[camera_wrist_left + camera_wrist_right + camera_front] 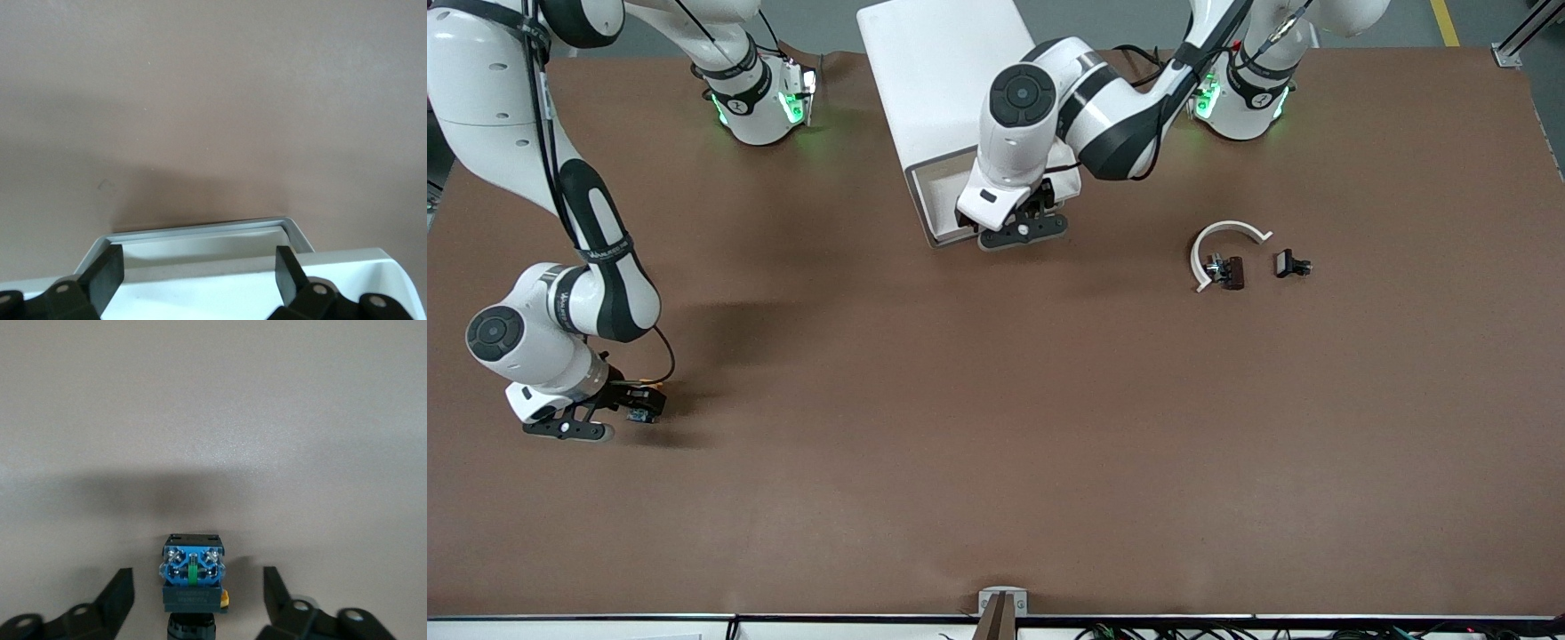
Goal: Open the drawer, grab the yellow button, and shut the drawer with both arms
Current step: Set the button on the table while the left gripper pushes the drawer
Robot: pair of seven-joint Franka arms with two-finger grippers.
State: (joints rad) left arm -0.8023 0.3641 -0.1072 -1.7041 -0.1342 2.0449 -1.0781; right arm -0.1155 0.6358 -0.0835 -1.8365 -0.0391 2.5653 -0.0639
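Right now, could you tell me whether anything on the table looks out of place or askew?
Only the drawer of the white cabinet stands open, the open left gripper at its front. The button sits free between the open right gripper fingers.

The right gripper (198, 603) hangs low over the brown bench (213, 420), its black fingers (113, 600) spread wide apart. Between them sits the button (192, 577), its blue base and black body showing, clear of both fingers, with a sliver of yellow-orange at one edge.

High front view; wrist cameras near table (996, 462).
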